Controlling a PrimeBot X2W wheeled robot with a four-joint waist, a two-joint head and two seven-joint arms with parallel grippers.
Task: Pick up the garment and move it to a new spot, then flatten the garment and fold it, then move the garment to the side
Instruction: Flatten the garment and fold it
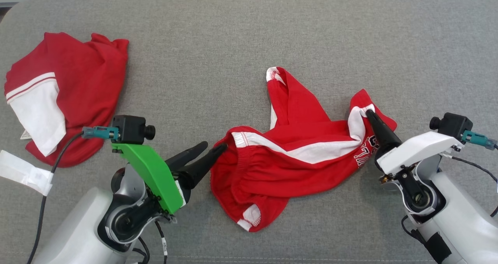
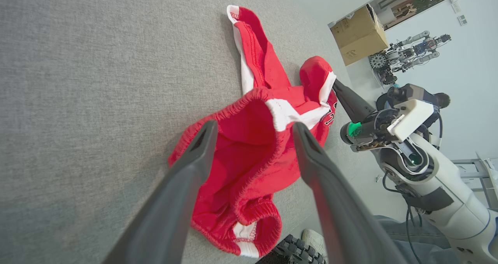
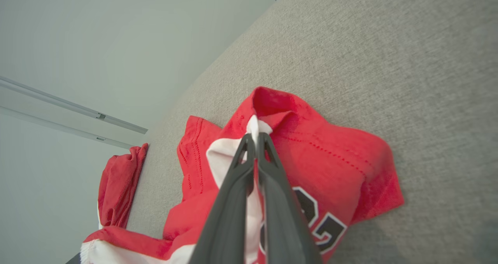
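The garment (image 1: 280, 155), red shorts with white stripes and black lettering, lies crumpled in the middle of the grey padded surface (image 1: 233, 42). My right gripper (image 1: 367, 111) is shut on the white stripe at the garment's right end; the right wrist view shows the fingers of this gripper (image 3: 255, 137) pinching a fold of the red and white cloth (image 3: 330, 159). My left gripper (image 1: 215, 145) stands open at the elastic waistband on the garment's left side. In the left wrist view its fingers (image 2: 255, 125) straddle the waistband opening of the shorts (image 2: 249, 166) without closing on it.
A second red and white garment (image 1: 78, 92) lies bunched at the far left, with a white paper strip (image 1: 23, 172) below it. Beyond the surface's edge are a cardboard box (image 2: 358, 34), another robot (image 2: 408, 53) and a shoe (image 2: 313, 238).
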